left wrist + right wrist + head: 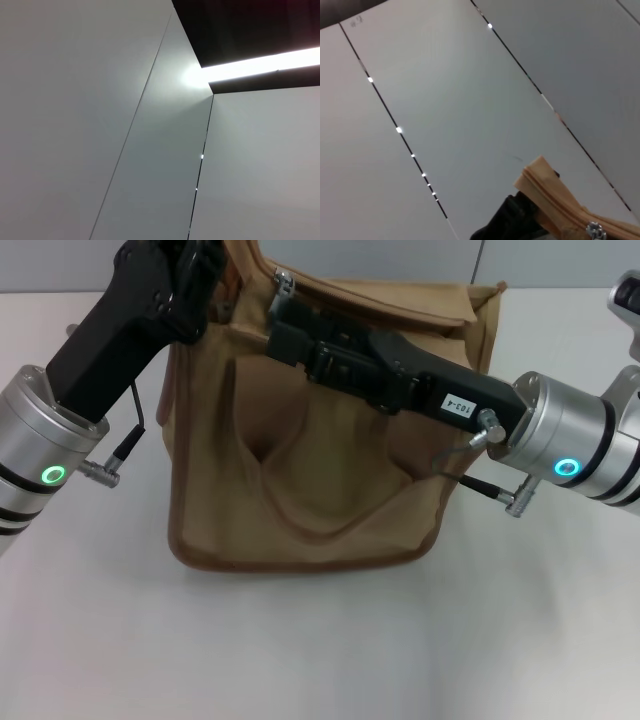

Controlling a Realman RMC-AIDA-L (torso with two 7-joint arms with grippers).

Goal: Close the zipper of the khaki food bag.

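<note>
The khaki food bag point(320, 480) stands upright on the white table in the head view. Its zipper runs along the top, mostly in view just above my right arm. The silver slider and pull tab point(283, 283) sit near the bag's left end. My right gripper point(280, 308) reaches across the bag's top and is open near the pull tab. The right wrist view shows the zipper's tan end point(547, 192) and the slider point(595, 231). My left gripper point(196, 285) is at the bag's top left corner, against the fabric. The left wrist view shows neither the bag nor a gripper.
The white table point(320, 650) spreads around the bag, with open surface in front of it. Grey wall panels point(470, 90) stand behind the table. The left wrist view shows only wall panels point(75, 125) and a ceiling light strip point(260, 64).
</note>
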